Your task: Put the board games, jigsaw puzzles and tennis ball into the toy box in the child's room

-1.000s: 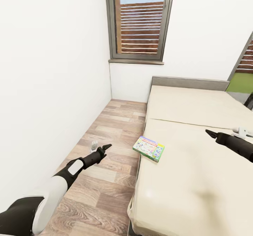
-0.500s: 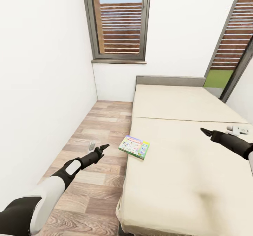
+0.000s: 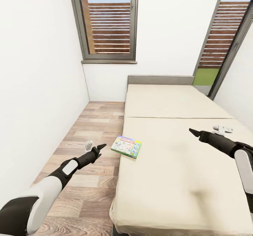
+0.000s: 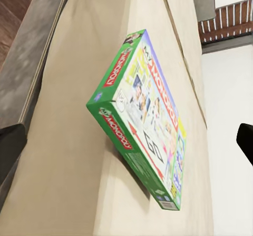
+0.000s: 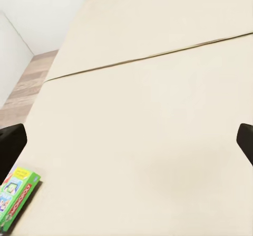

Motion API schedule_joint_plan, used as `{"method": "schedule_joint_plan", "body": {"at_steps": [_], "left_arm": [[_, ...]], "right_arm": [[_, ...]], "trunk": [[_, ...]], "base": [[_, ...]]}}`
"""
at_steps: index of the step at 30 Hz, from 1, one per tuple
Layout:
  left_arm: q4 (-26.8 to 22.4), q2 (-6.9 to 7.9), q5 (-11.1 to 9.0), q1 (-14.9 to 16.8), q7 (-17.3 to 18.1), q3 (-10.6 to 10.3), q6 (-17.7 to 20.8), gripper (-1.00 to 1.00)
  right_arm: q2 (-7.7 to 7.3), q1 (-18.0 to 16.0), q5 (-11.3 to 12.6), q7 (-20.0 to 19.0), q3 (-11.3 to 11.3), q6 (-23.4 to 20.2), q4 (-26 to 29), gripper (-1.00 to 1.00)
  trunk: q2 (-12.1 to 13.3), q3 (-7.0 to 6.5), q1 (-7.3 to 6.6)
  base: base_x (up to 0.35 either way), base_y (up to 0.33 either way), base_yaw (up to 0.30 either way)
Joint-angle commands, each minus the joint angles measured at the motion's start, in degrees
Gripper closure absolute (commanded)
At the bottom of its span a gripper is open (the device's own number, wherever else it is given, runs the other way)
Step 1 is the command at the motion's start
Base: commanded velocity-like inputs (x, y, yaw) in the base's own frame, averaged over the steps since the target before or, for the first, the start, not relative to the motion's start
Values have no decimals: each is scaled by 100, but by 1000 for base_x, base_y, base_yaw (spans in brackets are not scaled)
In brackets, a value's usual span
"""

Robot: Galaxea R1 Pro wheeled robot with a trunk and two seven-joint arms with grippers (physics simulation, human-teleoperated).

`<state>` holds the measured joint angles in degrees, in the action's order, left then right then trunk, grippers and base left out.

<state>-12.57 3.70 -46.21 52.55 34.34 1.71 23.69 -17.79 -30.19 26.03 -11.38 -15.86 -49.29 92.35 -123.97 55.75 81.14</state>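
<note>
A green MONOPOLY board game [image 4: 145, 141] lies flat at the bed [image 3: 182, 165] edge; both tools, left [image 3: 94, 149] and right [image 3: 194, 133], gape apart, empty.

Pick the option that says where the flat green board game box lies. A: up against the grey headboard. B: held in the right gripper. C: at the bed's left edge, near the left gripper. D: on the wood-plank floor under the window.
C: the flat green board game box rests on the beige mattress at its left edge, close to the open left gripper.
</note>
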Motion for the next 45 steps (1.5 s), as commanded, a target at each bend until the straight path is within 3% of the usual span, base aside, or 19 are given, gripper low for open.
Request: {"method": "schedule_joint_plan", "body": {"at_steps": [1, 15, 30, 45], "left_arm": [[0, 14, -22, 9, 30, 20, 53, -100], [0, 312, -79, 223, 91, 73, 122, -100], [0, 354, -90, 403, 90, 77, 149, -100], [0, 271, -38, 452, 67, 43, 146, -100]], "right_arm": [[12, -10, -37, -47, 12, -28, 2, -100], [53, -56, -37, -40, 78, -52, 2, -100], [52, -74, -37, -40, 83, -61, 2, -100], [51, -258, -37, -45, 62, -82, 2, -100]], "trunk": [[-2, 5, -1], [-2, 63, -1], [-2, 191, -1], [-2, 330, -1]], "base": [[0, 0, -52], [0, 0, -17], [0, 0, -2], [0, 0, 0]]}}
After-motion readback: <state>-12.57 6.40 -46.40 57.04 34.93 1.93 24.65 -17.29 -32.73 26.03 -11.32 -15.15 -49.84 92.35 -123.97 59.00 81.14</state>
